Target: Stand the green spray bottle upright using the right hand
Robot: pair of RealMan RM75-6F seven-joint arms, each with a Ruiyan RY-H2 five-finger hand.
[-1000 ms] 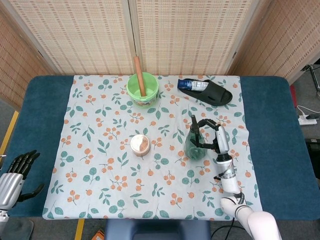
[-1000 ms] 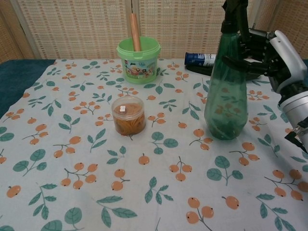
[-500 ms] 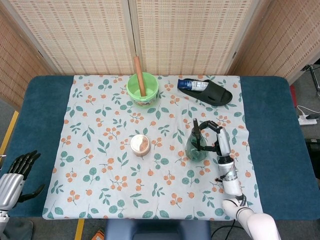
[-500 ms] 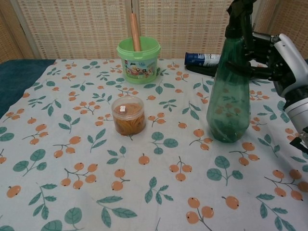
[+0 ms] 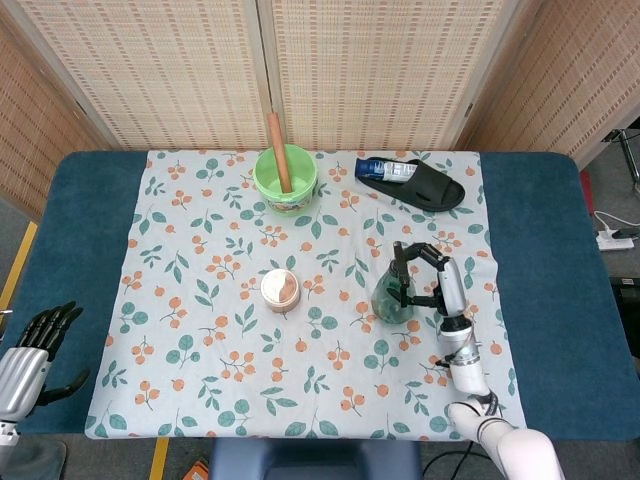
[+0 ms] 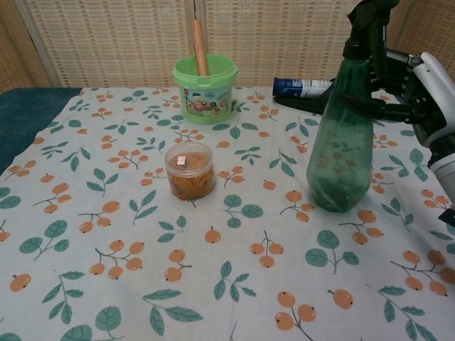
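Note:
The green spray bottle stands on its base on the floral cloth at the right, its black nozzle leaning a little to the right. My right hand is just right of it, and dark fingers wrap around the bottle's upper body and neck. My left hand hangs off the table's front left corner, fingers apart and holding nothing.
A green bucket with a wooden stick stands at the back centre. A small jar of orange contents sits mid-cloth. A black slipper and a blue can lie behind the bottle.
My right hand has drifted slightly right and toward the front edge, and the bottle's top has leaned right with it. The base has hardly shifted. The left hand is still.

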